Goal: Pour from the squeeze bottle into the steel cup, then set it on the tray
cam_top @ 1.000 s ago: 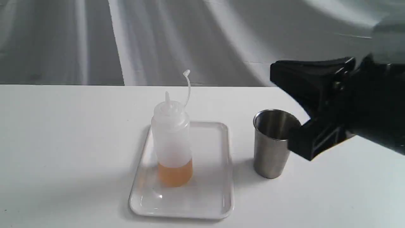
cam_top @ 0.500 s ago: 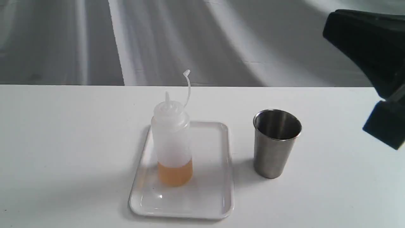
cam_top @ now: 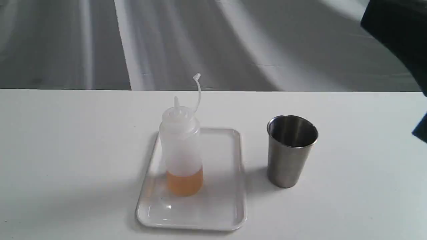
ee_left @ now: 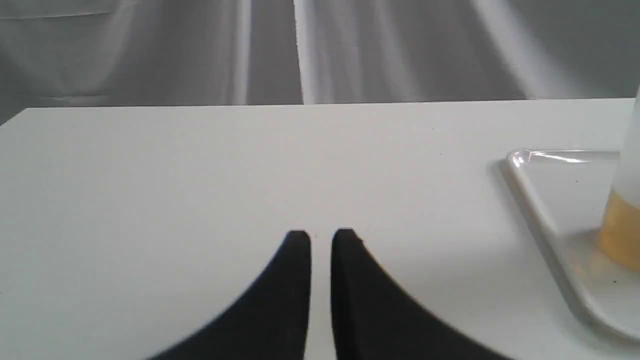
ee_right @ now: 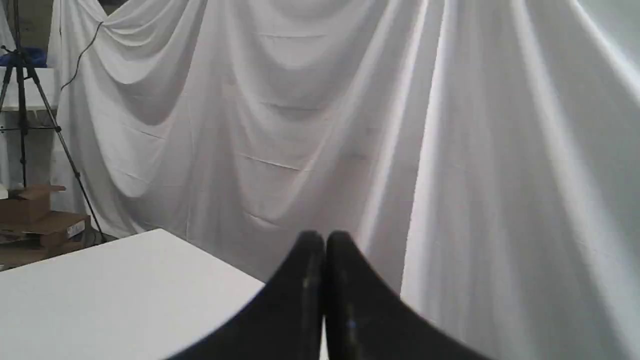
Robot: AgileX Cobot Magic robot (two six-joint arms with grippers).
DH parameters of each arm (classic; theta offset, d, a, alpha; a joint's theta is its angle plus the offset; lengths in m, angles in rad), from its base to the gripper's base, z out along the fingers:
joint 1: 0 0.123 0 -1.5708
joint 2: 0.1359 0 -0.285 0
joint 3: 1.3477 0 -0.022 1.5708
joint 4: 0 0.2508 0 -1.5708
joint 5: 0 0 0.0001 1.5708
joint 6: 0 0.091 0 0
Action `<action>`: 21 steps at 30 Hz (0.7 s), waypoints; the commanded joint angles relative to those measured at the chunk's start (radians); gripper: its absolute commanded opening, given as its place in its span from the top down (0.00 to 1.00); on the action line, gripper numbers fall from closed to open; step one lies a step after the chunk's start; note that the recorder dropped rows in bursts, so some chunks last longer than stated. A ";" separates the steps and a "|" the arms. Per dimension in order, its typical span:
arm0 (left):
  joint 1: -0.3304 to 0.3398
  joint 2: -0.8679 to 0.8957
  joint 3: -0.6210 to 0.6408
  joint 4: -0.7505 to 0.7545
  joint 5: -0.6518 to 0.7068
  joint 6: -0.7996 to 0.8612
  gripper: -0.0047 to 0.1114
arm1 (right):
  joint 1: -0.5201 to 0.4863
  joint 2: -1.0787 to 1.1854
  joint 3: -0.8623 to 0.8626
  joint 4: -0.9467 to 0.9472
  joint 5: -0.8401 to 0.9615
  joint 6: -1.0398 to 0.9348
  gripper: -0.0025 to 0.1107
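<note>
The squeeze bottle (cam_top: 181,150) stands upright on the white tray (cam_top: 230,206), amber liquid in its lower part, its cap hanging on the curved tether. The steel cup (cam_top: 291,153) stands upright on the table to the tray's right, apart from it. My right gripper (ee_right: 324,235) is shut and empty, raised and facing the backdrop cloth; only a dark part of the right arm (cam_top: 397,33) shows at the exterior view's top right. My left gripper (ee_left: 322,232) hovers low over bare table, fingers nearly together and empty, with the tray (ee_left: 530,190) and bottle (ee_left: 625,220) off to one side.
A white table (cam_top: 66,150) carries everything, with a grey-white cloth backdrop (cam_top: 200,40) behind it. In the right wrist view a tripod (ee_right: 30,100) and cardboard boxes (ee_right: 35,215) stand beyond the table's corner.
The right arm has pulled away from beside the steel cup, rising up and to the right until it is almost out of the exterior view. Bottle, cup and tray have not moved.
</note>
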 commanded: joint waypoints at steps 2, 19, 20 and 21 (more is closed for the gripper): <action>0.000 -0.003 0.004 -0.003 -0.009 -0.002 0.89 | 0.003 -0.031 0.006 0.007 0.006 0.005 0.98; 0.000 -0.003 0.004 -0.003 -0.009 -0.002 0.89 | -0.168 -0.298 0.006 0.007 0.007 0.003 0.98; 0.000 -0.003 0.004 -0.003 -0.009 -0.002 0.89 | -0.184 -0.307 0.006 0.007 0.033 0.003 0.98; 0.000 -0.003 0.004 -0.003 -0.009 -0.002 0.89 | -0.200 -0.316 0.006 0.007 0.073 0.008 0.98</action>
